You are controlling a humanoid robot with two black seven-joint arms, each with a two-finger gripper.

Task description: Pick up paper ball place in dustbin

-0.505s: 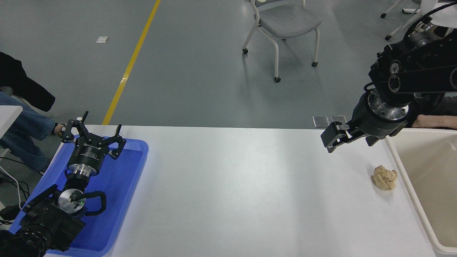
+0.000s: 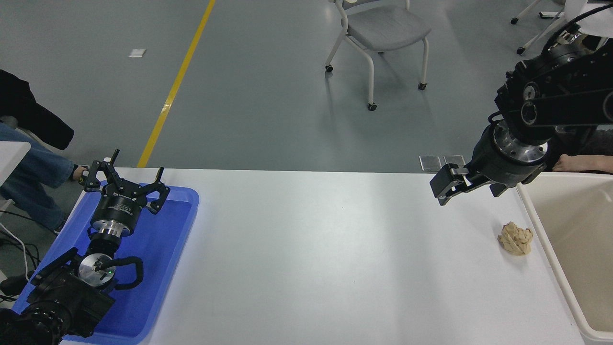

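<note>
The paper ball [image 2: 515,238], a tan crumpled wad, lies on the white table [image 2: 325,258] near its right side, just left of the dustbin [image 2: 541,225]. The dustbin is a cream-white bin at the right edge, and only part of it shows. My right gripper [image 2: 443,187] hangs above the table's far right part, up and to the left of the ball and apart from it. It holds nothing that I can see. My left gripper [image 2: 125,184] is open and parked over the blue tray [image 2: 163,249] at the lower left.
A person's hand [image 2: 577,163] rests just behind the dustbin's far rim. Another person in jeans [image 2: 28,177] sits at the far left. A grey wheeled chair [image 2: 383,33] stands on the floor beyond the table.
</note>
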